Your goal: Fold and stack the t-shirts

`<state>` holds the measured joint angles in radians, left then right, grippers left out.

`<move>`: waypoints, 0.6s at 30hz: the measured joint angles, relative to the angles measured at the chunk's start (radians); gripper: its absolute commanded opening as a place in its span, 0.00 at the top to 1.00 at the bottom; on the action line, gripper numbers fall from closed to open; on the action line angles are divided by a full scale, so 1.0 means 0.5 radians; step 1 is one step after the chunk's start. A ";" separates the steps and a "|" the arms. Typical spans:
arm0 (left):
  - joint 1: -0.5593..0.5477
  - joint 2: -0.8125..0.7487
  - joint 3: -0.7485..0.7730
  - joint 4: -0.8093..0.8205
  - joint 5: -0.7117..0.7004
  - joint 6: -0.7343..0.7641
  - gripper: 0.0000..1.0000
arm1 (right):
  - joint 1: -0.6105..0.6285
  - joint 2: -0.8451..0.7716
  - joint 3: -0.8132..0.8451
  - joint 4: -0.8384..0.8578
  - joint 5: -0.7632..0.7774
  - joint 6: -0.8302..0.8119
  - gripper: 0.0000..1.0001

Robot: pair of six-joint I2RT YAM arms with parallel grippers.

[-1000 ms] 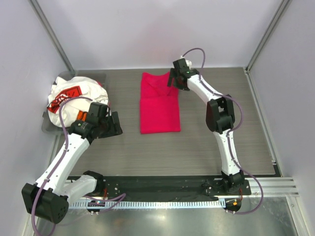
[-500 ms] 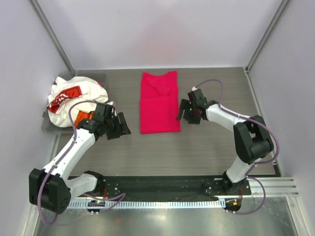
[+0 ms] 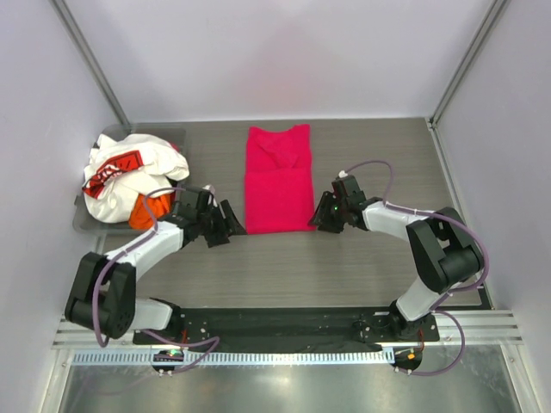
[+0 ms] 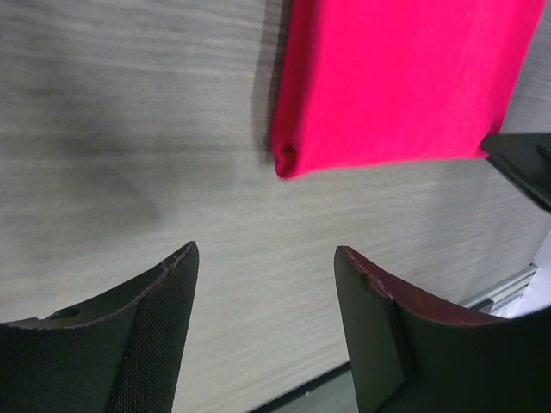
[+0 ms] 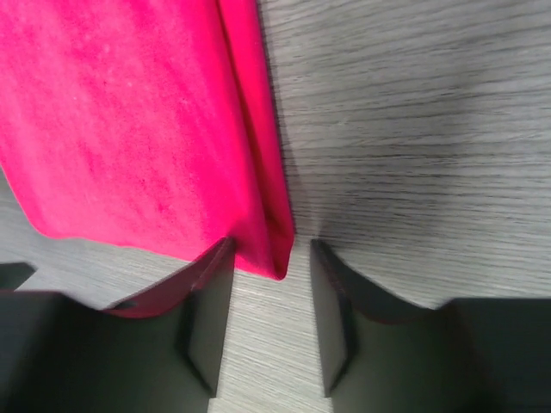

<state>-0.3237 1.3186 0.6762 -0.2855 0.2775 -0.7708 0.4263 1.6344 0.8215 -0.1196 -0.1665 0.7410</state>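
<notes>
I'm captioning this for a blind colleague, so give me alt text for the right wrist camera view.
A folded magenta-red t-shirt lies on a grey wood-grain table. Its lowest corner sits between two dark jaws, which stand apart on either side of it and are not clamped on the cloth.

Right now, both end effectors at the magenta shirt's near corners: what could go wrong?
1. The right end effector straddles only the near-right corner tip of the magenta shirt. It may catch just one layer or slip off, which would open the fold.
2. The left end effector is open, short of the near-left corner and apart from the cloth. A lift by the right side alone would likely skew the shirt.
</notes>
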 measured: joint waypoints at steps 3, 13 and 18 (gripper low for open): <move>-0.009 0.164 -0.028 0.194 0.014 -0.057 0.36 | 0.000 0.005 -0.024 0.030 -0.008 0.015 0.64; -0.070 0.452 -0.042 0.697 0.045 -0.210 0.45 | 0.000 0.027 -0.039 0.073 -0.028 0.027 0.73; -0.076 0.541 -0.064 0.871 0.038 -0.272 0.66 | 0.000 0.040 -0.041 0.092 -0.038 0.033 0.80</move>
<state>-0.3618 1.5890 0.6441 0.1497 0.2966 -0.9066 0.4263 1.6543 0.8009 -0.0738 -0.1856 0.7574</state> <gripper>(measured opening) 0.418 0.225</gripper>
